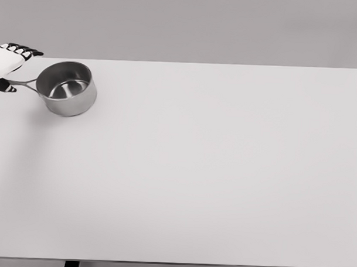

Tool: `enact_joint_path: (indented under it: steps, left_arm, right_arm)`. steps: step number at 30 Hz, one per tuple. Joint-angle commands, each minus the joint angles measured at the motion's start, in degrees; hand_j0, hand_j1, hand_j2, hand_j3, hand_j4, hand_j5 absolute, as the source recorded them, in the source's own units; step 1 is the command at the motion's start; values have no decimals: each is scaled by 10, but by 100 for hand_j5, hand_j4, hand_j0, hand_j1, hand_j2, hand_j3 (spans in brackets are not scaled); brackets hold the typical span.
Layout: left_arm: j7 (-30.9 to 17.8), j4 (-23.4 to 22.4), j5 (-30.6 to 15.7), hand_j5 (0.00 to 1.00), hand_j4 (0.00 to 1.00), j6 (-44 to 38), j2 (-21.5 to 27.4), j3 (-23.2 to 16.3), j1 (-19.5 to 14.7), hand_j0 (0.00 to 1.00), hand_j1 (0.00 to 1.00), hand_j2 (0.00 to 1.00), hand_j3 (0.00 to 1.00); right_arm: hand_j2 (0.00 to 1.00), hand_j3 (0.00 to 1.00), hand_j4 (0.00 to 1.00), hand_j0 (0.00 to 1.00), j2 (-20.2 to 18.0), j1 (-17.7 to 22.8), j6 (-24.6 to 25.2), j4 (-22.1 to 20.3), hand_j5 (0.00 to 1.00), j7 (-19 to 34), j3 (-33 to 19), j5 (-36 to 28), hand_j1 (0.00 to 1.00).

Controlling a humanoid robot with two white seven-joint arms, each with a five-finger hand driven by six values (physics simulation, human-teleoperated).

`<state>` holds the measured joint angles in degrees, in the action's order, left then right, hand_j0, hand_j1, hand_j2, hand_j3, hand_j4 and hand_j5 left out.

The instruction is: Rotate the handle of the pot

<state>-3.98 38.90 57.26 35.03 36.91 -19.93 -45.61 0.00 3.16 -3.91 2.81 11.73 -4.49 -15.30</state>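
Shiny round steel pot [67, 88] near the far left corner of the plain white table [212, 170]. Thin grey handle [25, 83] pointing left, between the spread fingers and thumb of the open white left hand [7, 66], not gripped. Close to the edge; could slide off.

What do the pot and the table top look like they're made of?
Saucepan: looks like bare metal, probably stainless steel, with a brushed silver wall and bright reflections inside the bowl. Its thin handle, at the left hand, looks like the same metal. Table: smooth matte white, no glare; laminate or painted, cannot tell which.
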Motion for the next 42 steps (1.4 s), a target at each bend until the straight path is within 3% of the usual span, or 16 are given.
enact_joint_path:
  steps: [1, 7, 17, 28, 30, 35, 38, 39, 42]
  left_arm:
    - [0, -6, -3, 100, 100, 0, -2, 2, 0, 100, 100, 100, 100]
    - [0, -4, -5, 100, 100, 0, 1, 2, -4, 100, 100, 100, 100]
    - [1, 4, -55, 100, 100, 0, 17, 2, 3, 100, 100, 100, 100]
    - [1, 6, -59, 100, 100, 0, 43, 15, 17, 100, 100, 100, 100]
    - [1, 27, -89, 100, 100, 0, 56, 15, 29, 100, 100, 100, 100]
    - [1, 164, -174, 100, 100, 0, 101, 16, 107, 100, 100, 100, 100]
    - [1, 215, -187, 100, 100, 0, 112, 62, 135, 100, 100, 100, 100]
    - [1, 241, -187, 100, 100, 0, 111, 97, 154, 100, 100, 100, 100]
    - [1, 289, -212, 100, 100, 0, 109, 136, 189, 100, 100, 100, 100]
  right_arm:
    - [100, 100, 100, 100, 0, 0, 0, 0, 100, 0, 0, 0, 100]
    - [100, 100, 100, 100, 0, 0, 0, 0, 100, 0, 0, 0, 100]
    - [100, 100, 100, 100, 0, 0, 0, 0, 100, 0, 0, 0, 100]
    - [100, 100, 100, 100, 0, 0, 0, 0, 100, 0, 0, 0, 100]
    - [100, 100, 100, 100, 0, 0, 0, 0, 100, 0, 0, 0, 100]
    - [100, 100, 100, 100, 0, 0, 0, 0, 100, 0, 0, 0, 100]
    - [100, 100, 100, 100, 0, 0, 0, 0, 100, 0, 0, 0, 100]
    - [100, 100, 100, 100, 0, 0, 0, 0, 100, 0, 0, 0, 100]
    - [100, 100, 100, 100, 0, 0, 0, 0, 100, 0, 0, 0, 100]
